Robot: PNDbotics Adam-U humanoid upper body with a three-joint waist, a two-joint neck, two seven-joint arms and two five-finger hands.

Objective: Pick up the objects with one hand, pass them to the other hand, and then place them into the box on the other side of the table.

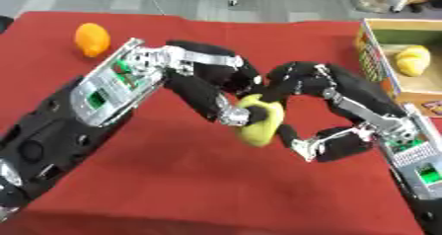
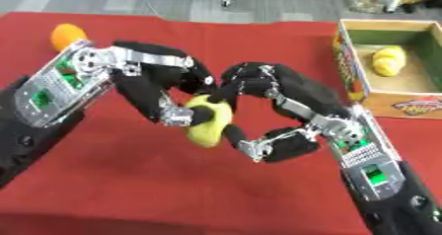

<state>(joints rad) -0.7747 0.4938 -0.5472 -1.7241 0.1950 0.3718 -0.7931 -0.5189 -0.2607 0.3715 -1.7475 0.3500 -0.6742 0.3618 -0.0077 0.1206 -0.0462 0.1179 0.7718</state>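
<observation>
A yellow-green fruit [image 1: 259, 124] hangs above the middle of the red table, held between both hands. My left hand [image 1: 203, 88] comes in from the left. Its fingers curl over the fruit's top and its thumb presses the fruit's left side. My right hand [image 1: 345, 98] reaches in from the right. Its fingers [image 1: 289, 78] curl onto the fruit's top right, while its thumb [image 1: 328, 144] touches the lower right edge. The open cardboard box [image 2: 349, 71] stands at the table's right edge, with a yellow fruit [image 2: 387, 60] inside.
An orange fruit [image 1: 92, 39] lies on the red cloth [image 1: 199, 179] at the far left. Grey floor runs beyond the table's far edge. The box has coloured printed walls.
</observation>
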